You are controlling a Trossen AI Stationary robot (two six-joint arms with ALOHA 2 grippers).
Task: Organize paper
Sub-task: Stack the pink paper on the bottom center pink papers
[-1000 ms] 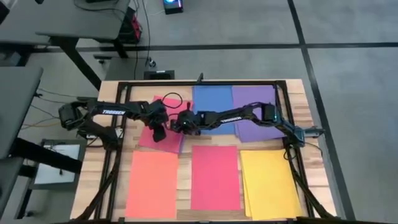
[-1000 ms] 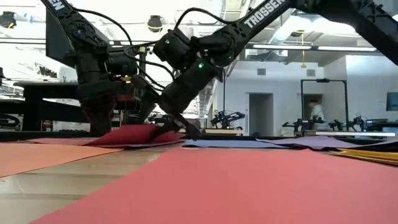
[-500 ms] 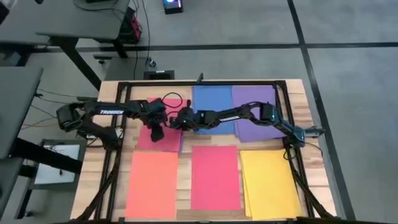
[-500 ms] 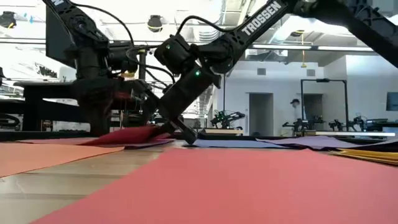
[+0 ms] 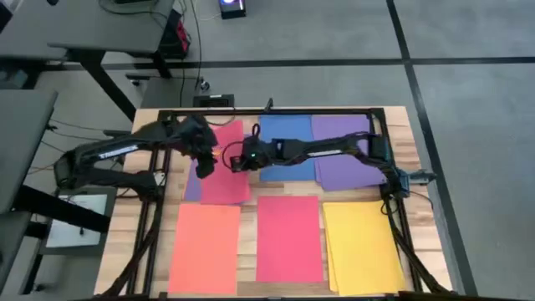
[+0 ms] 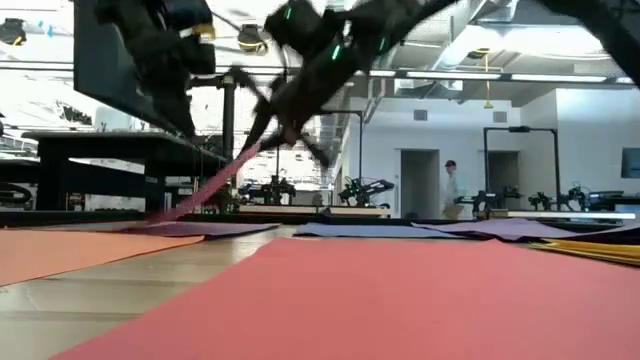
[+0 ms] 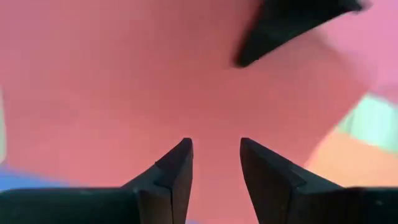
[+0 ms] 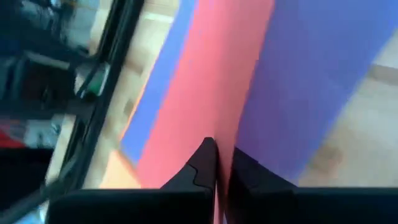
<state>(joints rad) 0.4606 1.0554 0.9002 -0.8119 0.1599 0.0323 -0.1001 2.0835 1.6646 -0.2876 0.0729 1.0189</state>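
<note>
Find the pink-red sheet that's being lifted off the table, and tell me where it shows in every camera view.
High view: lifted pink-red sheet, back left of the table, over a purple sheet.
Low view: slanting strip rising to the right tool.
Left wrist view: fills most of the picture.
Right wrist view: red band, pinched by the right tool.
Shared landmark: the right tool.
</note>
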